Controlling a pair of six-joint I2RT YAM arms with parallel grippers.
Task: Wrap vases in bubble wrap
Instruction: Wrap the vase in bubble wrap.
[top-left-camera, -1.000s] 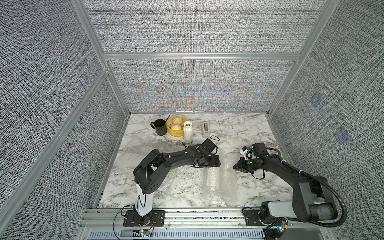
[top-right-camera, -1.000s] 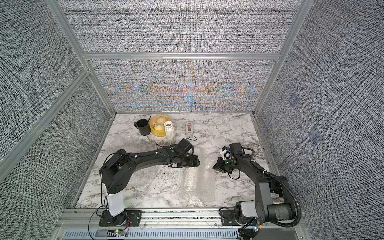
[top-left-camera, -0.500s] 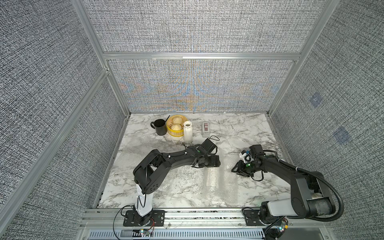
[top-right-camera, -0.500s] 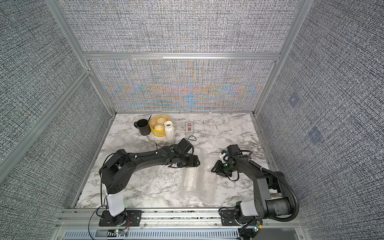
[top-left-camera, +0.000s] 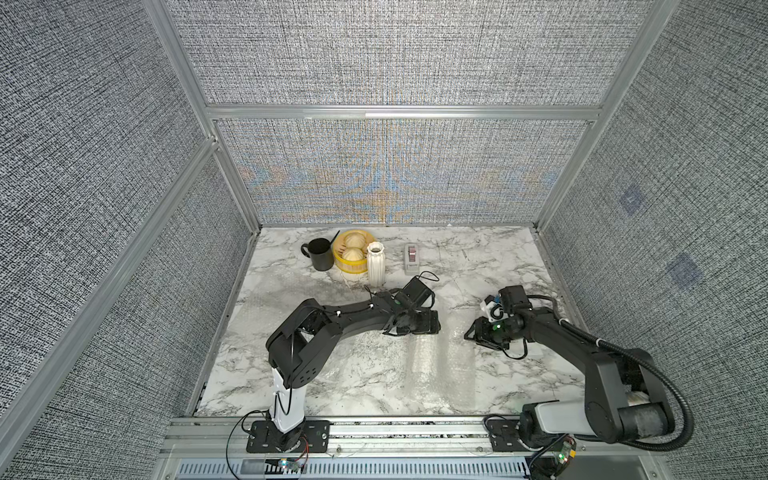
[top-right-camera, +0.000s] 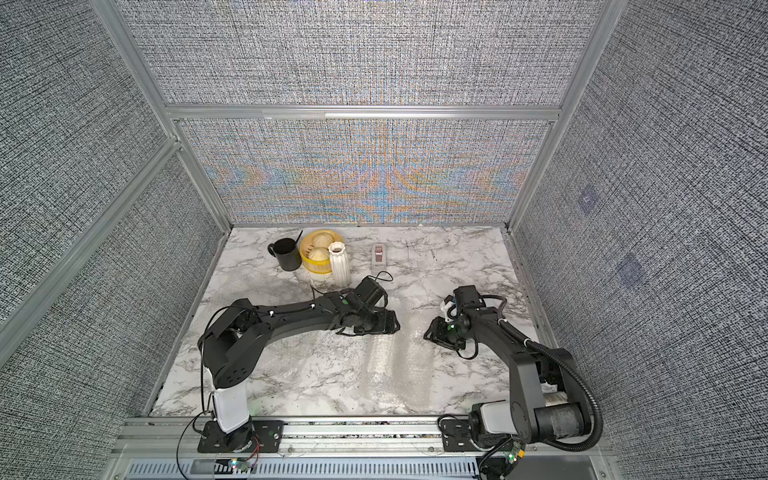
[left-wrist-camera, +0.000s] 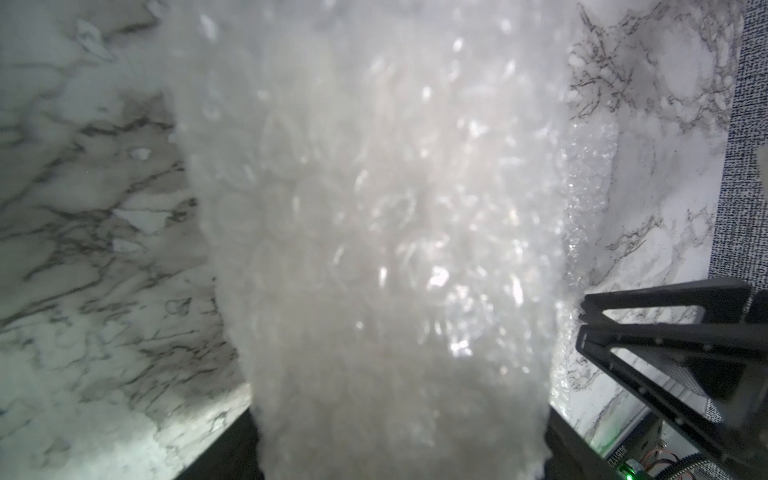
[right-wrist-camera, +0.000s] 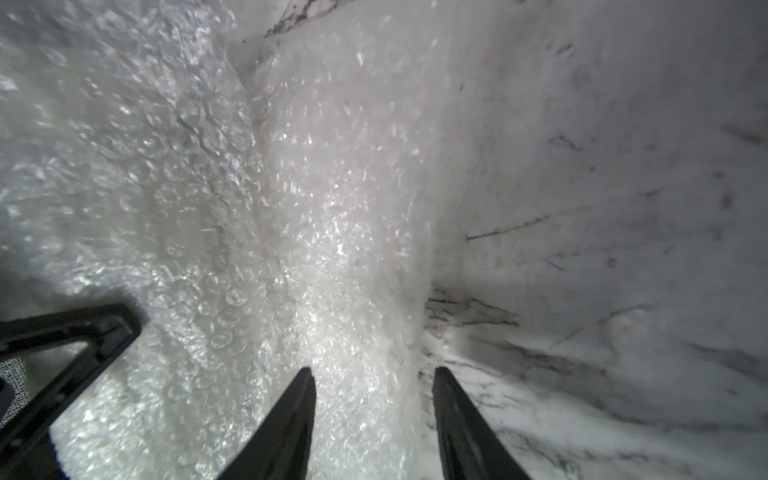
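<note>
Now the left claw (top-left-camera: 417, 329) clasps one end of a roll of bubble wrap (top-left-camera: 427, 363) that lies flat on the bench (top-left-camera: 498, 266), and what is inside the roll I cannot tell. Near the roll, the right claw (right-wrist-camera: 374, 376) hangs with its jaws parted and empty over the loose edge of the wrap, while a white vase (top-left-camera: 375, 266) stands upright at the back, just beside a yellow basket (top-left-camera: 337, 257).

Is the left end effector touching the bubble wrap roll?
Touching. The left end effector straddles the bubble wrap roll; the left wrist view shows it pressed flush against both fingers, no gap.
</note>
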